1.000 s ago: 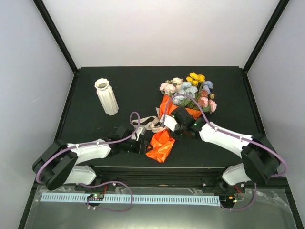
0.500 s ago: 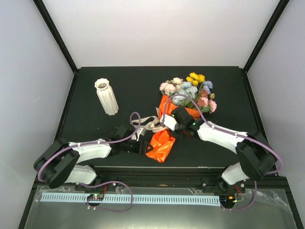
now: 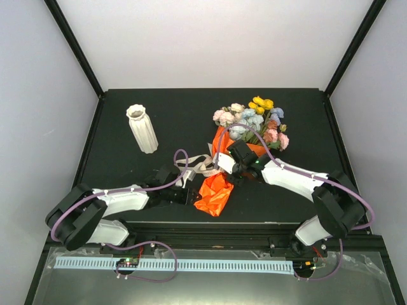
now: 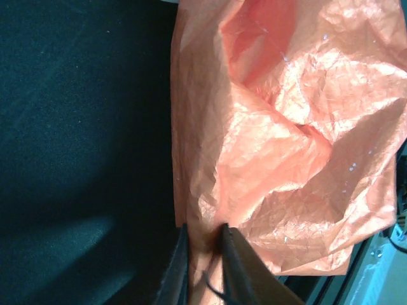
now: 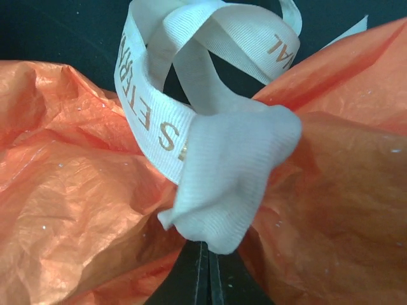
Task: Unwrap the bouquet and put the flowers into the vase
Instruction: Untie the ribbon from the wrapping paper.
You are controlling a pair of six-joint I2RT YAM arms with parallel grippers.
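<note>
The black table [image 3: 127,101] carries one bouquet [image 3: 222,136], lying on its side. Its flowers [image 3: 251,121] point to the far edge and its orange paper [image 3: 215,190] trails toward the arms. The pink, cream, pale-blue and yellow heads are packed too close to count, and the stems are hidden inside the wrap. One ribbed off-white vase [image 3: 143,130] stands upright well to the left of the bouquet, apart from it.

One cream ribbon [image 5: 222,171] is bunched at the bouquet's waist. Its gold capitals read only in scraps, something like "SETER" on one band and "AL" on another, and the rest is folded away.

At the bouquet's near tail the left gripper [image 4: 203,254] pinches a fold of the paper between narrow jaws. The right gripper [image 5: 203,270] sits at the waist with its jaws closed together just under the ribbon knot. Whether they nip the ribbon is hard to make out.
</note>
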